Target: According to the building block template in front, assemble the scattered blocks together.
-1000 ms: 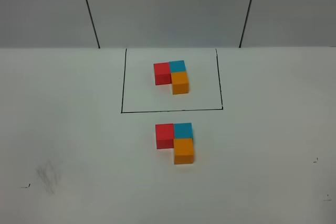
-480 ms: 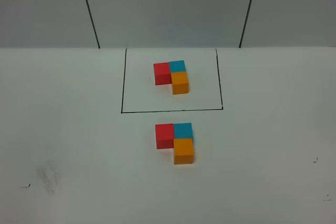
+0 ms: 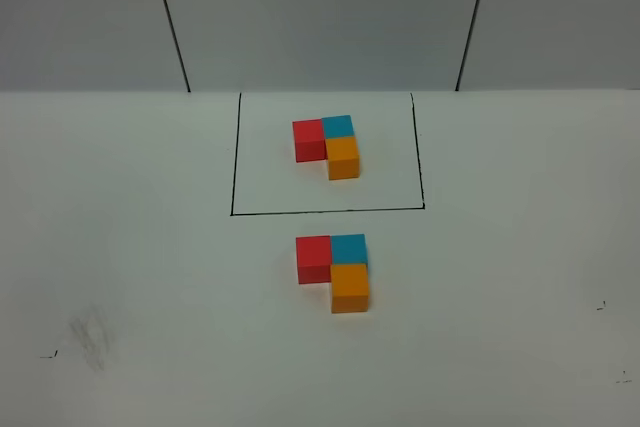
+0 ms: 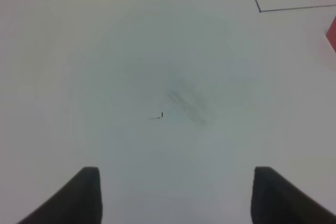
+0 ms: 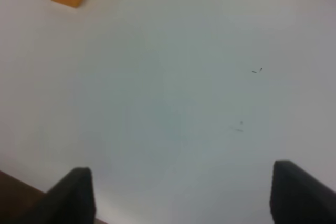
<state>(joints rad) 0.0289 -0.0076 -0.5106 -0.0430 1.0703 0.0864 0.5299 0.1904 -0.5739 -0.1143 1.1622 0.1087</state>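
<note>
On the white worktop (image 3: pixel 140 247), the building block template (image 3: pixel 328 145) sits inside the black rectangle outline (image 3: pixel 232 213). Just outside the outline's near edge, the scattered blocks stand joined in the same L: red block (image 3: pixel 313 257) touching blue block (image 3: pixel 349 249), orange block (image 3: pixel 351 287) against the blue. The left gripper (image 4: pixel 176 195) and right gripper (image 5: pixel 181 195) hang over bare worktop, jaws apart and empty.

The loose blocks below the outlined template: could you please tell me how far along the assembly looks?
It looks done. The red cube, blue cube and orange cube sit joined in an L, matching the template inside the black outline. Nothing is in hand: the left gripper and right gripper stand open over bare table. Nothing visible remains.
</note>
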